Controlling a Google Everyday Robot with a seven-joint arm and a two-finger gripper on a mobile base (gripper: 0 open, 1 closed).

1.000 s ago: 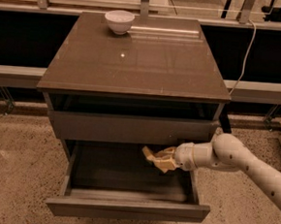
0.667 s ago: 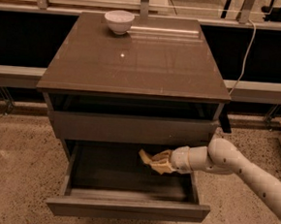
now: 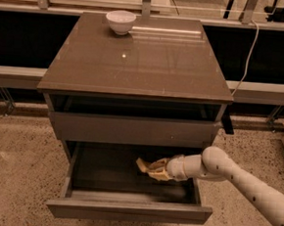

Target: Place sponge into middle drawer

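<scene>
Inside the pulled-out middle drawer [image 3: 129,210], over the right-centre of its dark box, the gripper [image 3: 153,169] is opening its fingers to release the sponge [image 3: 143,164]. The pale pad sticks out leftward from the fingertips; whether it touches the drawer's floor cannot be told. The white arm [image 3: 235,178] enters over the drawer's right side. Directly above the drawer sits the upper drawer front [image 3: 131,129], slightly ajar. Higher, on the cabinet top [image 3: 136,60] above the drawer, a white bowl [image 3: 120,21] stands near the back edge.
</scene>
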